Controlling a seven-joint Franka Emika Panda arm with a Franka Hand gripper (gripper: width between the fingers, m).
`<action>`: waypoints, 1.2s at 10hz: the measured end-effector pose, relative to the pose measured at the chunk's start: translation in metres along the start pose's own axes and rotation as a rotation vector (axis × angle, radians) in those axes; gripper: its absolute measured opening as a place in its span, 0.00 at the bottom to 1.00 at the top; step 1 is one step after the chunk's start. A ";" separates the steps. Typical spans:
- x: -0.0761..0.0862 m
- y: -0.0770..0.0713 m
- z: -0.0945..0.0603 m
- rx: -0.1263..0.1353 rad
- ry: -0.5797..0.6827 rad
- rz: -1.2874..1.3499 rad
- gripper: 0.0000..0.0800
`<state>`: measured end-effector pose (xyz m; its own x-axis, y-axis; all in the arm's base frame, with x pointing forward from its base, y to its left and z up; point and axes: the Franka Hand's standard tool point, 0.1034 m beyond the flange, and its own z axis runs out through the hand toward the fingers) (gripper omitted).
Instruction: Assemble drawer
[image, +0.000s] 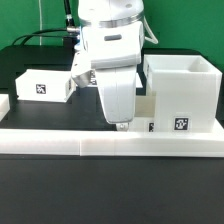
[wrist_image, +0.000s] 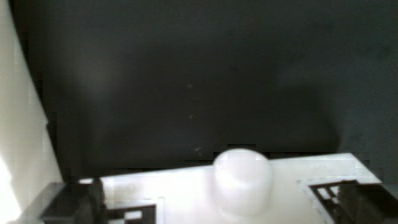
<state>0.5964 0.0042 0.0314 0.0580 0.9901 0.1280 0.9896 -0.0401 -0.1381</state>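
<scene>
The drawer's large hollow white shell (image: 181, 92) stands at the exterior view's right. A flat white box with a tag (image: 44, 85) lies at the left. A smaller white drawer box (image: 148, 112) sits between them by the rail, partly hidden behind my arm. My gripper (image: 120, 123) points straight down, low at this box's middle. In the wrist view the box (wrist_image: 178, 190) fills the near edge, with its rounded knob (wrist_image: 240, 180) blurred between the jaws and tags at both sides. The dark fingers (wrist_image: 71, 203) stand wide apart and hold nothing that I can see.
The long low white border rail (image: 110, 146) runs across the front, close under the gripper, and shows as a white strip in the wrist view (wrist_image: 15, 110). Black table (wrist_image: 196, 80) lies beyond the box. Cables hang at the back left (image: 45, 32).
</scene>
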 end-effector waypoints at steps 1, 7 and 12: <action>0.000 0.000 0.000 0.000 0.000 0.000 0.81; 0.030 -0.002 -0.006 0.047 -0.008 -0.070 0.81; 0.003 -0.001 -0.010 0.059 -0.022 -0.081 0.81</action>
<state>0.5973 0.0054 0.0419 -0.0254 0.9925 0.1196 0.9814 0.0475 -0.1860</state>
